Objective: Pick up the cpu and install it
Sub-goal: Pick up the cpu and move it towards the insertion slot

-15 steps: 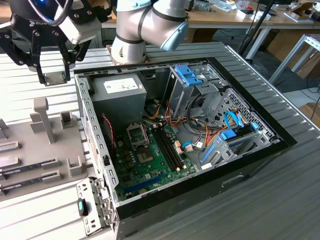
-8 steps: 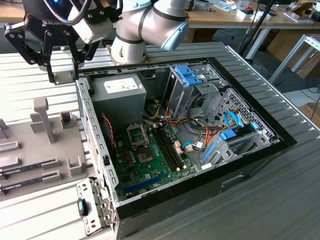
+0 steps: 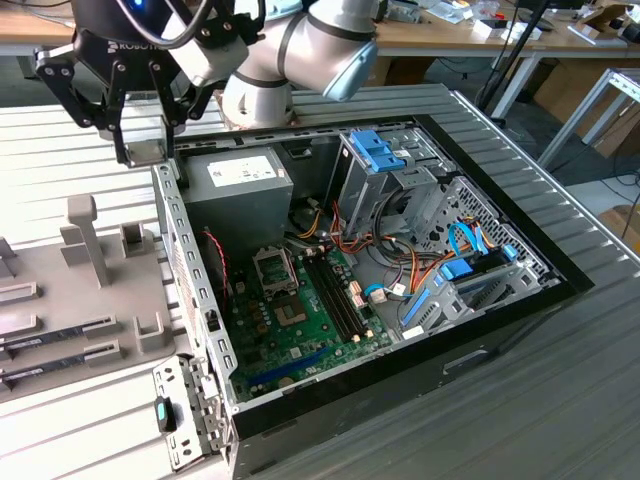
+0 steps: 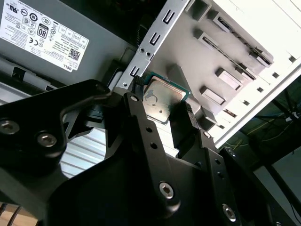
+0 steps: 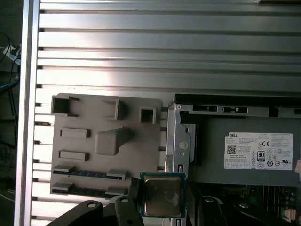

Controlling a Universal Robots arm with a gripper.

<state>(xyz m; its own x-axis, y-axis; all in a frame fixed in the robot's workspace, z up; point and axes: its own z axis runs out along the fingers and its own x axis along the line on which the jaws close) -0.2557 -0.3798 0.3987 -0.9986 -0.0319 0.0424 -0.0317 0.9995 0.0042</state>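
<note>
The gripper is clamping its black fingers on opposite edges of the cpu, a small flat square chip with a silvery-grey metal top and a thin green rim. The metal top is facing both wrist cameras, and the chip appears to be hanging in the air, touching nothing but the fingers.

In the exterior view, the fingers are hovering at about 10 o'clock of the open black computer case, just above the corner where its perforated metal wall is meeting the grey box-shaped power supply. The grey moulded parts tray is lying on the pale ribbed surface, at about 7 o'clock from the fingers. The silvery square socket frame on the green motherboard is sitting well apart, at about 5 o'clock from them.

The pick-up looks done and the carry is in hand; the chip is not yet installed. Reaching the socket would call for clearing the wall and power supply while keeping the chip flat and square to the frame. I cannot tell whether the frame is standing open.
</note>
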